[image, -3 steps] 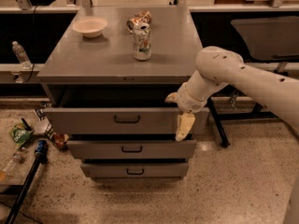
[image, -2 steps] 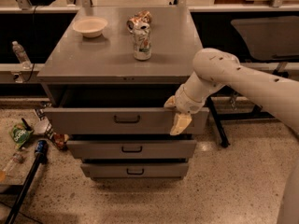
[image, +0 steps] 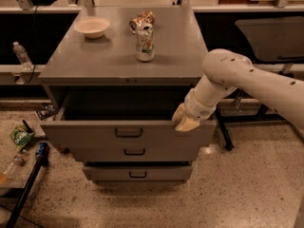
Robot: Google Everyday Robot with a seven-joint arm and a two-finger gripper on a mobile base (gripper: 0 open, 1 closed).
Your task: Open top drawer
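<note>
The top drawer (image: 90, 136) of the grey metal cabinet (image: 118, 63) stands pulled out toward me, its dark inside showing behind the flat front panel. Its small dark handle (image: 128, 132) is centred on the front. My gripper (image: 185, 121), beige at the end of a white arm (image: 247, 82), sits at the right end of the drawer front's upper edge, to the right of the handle. Below are the two shallower drawers, the middle one (image: 135, 153) and the bottom one (image: 137, 173), both closed.
On the cabinet top stand a white bowl (image: 92, 26), an upright can (image: 145, 42) and a crushed can (image: 142, 18) behind it. A bottle (image: 21, 55) stands on a ledge at left. A green packet (image: 21, 136) and a blue-handled pole (image: 28, 184) lie on the floor at left. A dark-legged stand (image: 223, 132) is at right.
The top drawer's front has come further out toward me. My gripper has moved toward me with the drawer, still at its upper edge.
</note>
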